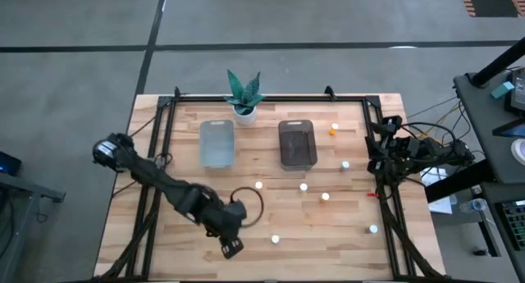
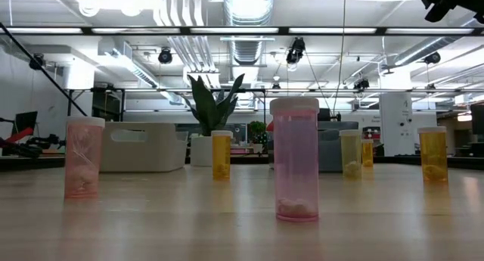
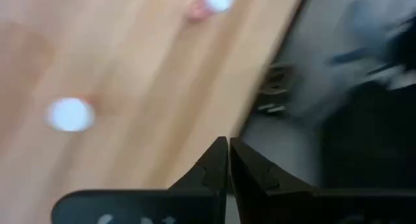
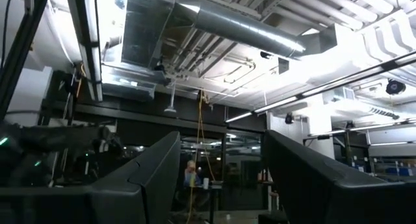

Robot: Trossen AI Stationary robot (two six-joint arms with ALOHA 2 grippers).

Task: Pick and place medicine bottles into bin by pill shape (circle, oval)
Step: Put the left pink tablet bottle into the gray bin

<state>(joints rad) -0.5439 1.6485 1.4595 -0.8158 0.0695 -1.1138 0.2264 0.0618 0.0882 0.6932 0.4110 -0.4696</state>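
bright ceiling strip lights, left wrist view blurred

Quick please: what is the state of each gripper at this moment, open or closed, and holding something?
Left gripper: jaws closed, holding nothing, above the wooden table's near edge.
Right gripper: jaws open, empty, parked by the table's right side.

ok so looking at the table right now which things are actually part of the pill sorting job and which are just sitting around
Part of the job:
- medicine bottles, white-capped, scattered over the table
- clear bin
- dark bin
- left gripper, jaws shut, empty, over the near edge
- right gripper, jaws open, parked at the right edge

Just lying about:
- potted plant at the far edge
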